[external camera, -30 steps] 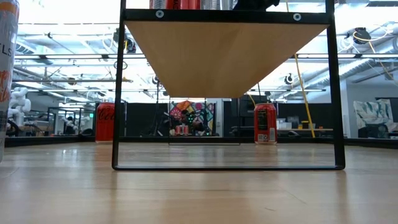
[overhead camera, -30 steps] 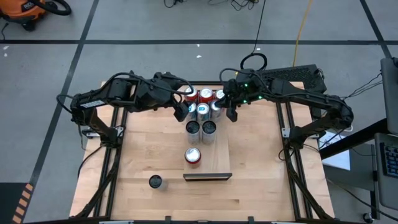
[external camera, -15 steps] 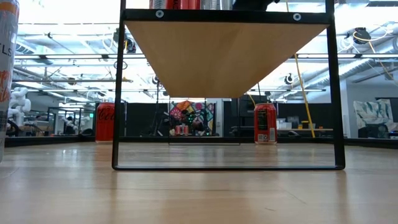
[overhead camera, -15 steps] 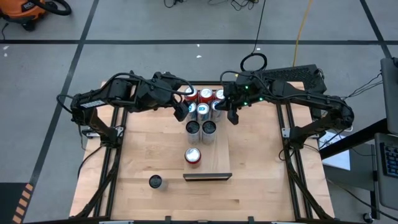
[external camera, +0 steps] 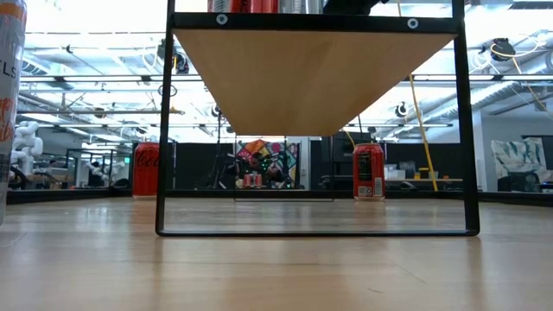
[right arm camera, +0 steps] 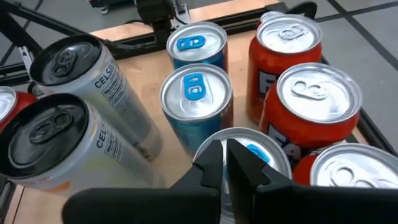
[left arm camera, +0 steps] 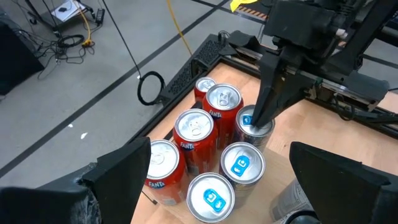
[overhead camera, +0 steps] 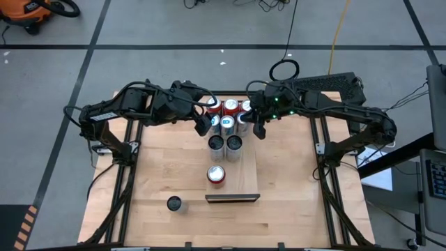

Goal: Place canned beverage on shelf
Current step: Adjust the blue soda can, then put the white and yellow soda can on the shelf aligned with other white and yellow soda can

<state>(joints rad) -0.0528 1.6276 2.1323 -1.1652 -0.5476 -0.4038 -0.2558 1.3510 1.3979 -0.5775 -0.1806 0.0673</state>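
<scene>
The shelf (overhead camera: 247, 171) is a long pale board on a black frame, with a dark strip (overhead camera: 232, 198) at its near end. At its far end stand three red cans (overhead camera: 231, 104), three blue-tabbed cans (overhead camera: 227, 124) and two Celsius cans (overhead camera: 235, 144). Nearer stands a lone red can (overhead camera: 216, 174). My left gripper (overhead camera: 202, 125) hovers open over the left side of the cluster (left arm camera: 224, 180), touching nothing. My right gripper (overhead camera: 259, 131) is shut, its tips at the rightmost blue-tabbed can (left arm camera: 239, 165). My right gripper (right arm camera: 224, 155) has its shut fingertips (left arm camera: 256, 121) on or just over the lid (right arm camera: 258, 152) of the far right blue-tabbed can, slanting down from the table's far right. That can stands upright on the shelf. Whether the tips touch the lid, I cannot tell.
A dark-topped can (overhead camera: 174, 203) stands on the tabletop to the shelf's near left; it shows at the low view's left edge (external camera: 9, 104). The low view looks under the shelf's board (external camera: 311, 78) between its black legs (external camera: 161, 130). A red can stands on the tabletop (overhead camera: 167, 167) on each side.
</scene>
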